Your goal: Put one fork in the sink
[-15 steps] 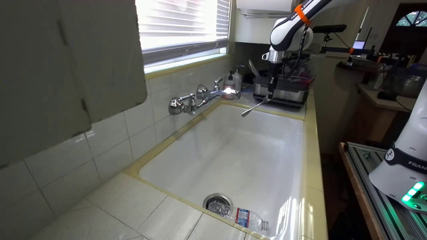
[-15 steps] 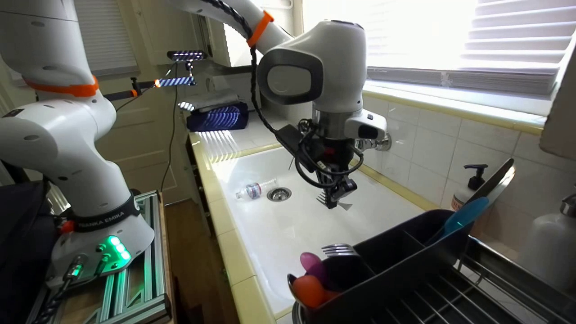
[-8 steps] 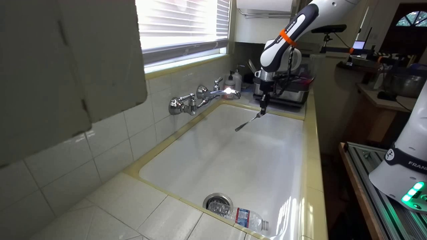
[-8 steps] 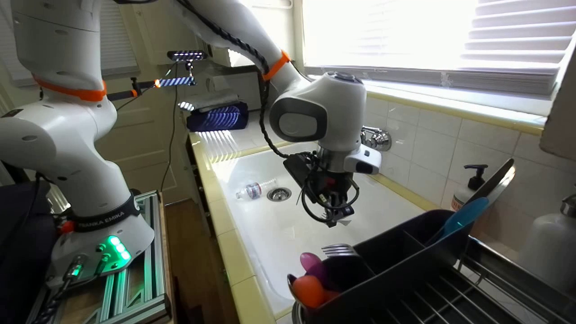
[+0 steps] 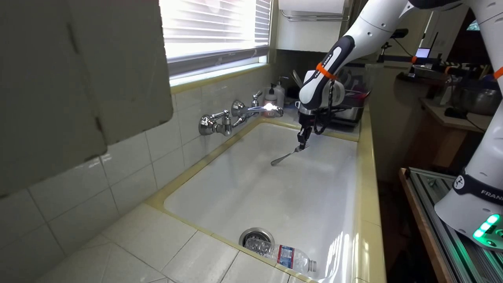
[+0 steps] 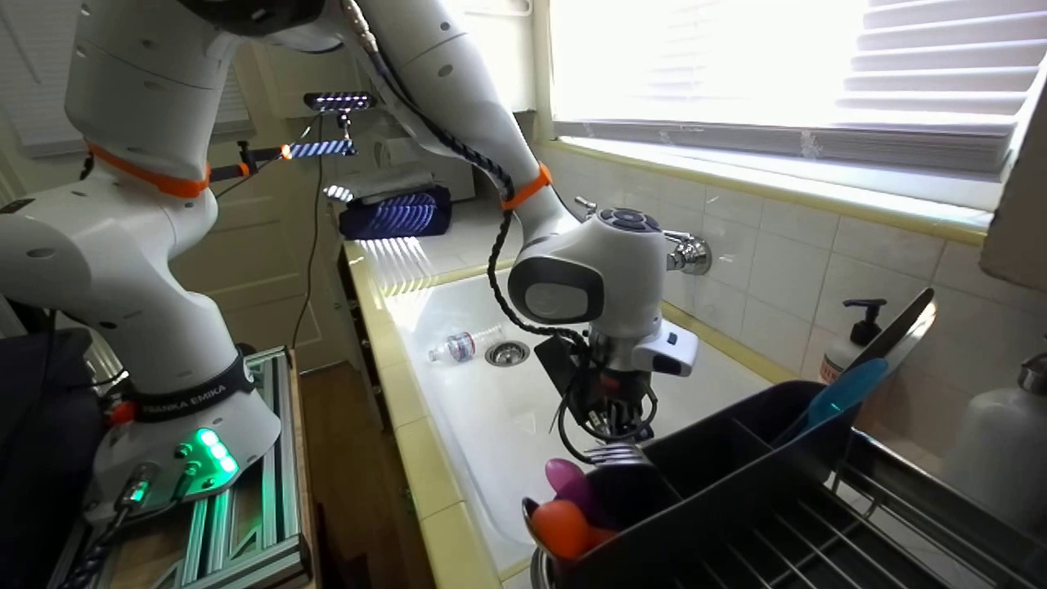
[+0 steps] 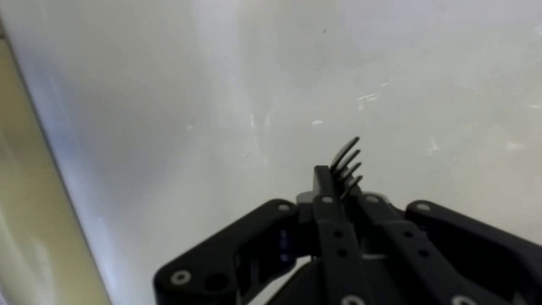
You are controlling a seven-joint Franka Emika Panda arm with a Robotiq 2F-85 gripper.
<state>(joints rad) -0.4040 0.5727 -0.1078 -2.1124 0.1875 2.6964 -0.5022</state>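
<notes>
In an exterior view, centre: sink [image 5: 251, 188], cream-white, with rim [image 5: 368, 184] pale yellow; fork [image 5: 283, 157], silver-grey; gripper [image 5: 302, 145], black. Lower centre: bottle [image 5: 301, 261], clear, its label [image 5: 285, 256] blue and red. Left: wall tiles [image 5: 127, 157], whitish with a grey grid. Upper right: arm [image 5: 375, 33], white and black with an orange band [image 5: 326, 71]. In an exterior view, lower centre to right: caddy [image 6: 720, 503], near-black; rounded utensil [image 6: 560, 530], orange; oval utensil [image 6: 564, 474], pink-purple; flat utensil [image 6: 847, 395], blue. Lower left: indicator lights [image 6: 219, 451], bright green. Upper left: bundle [image 6: 397, 214], navy, crossed by pale stripes.
</notes>
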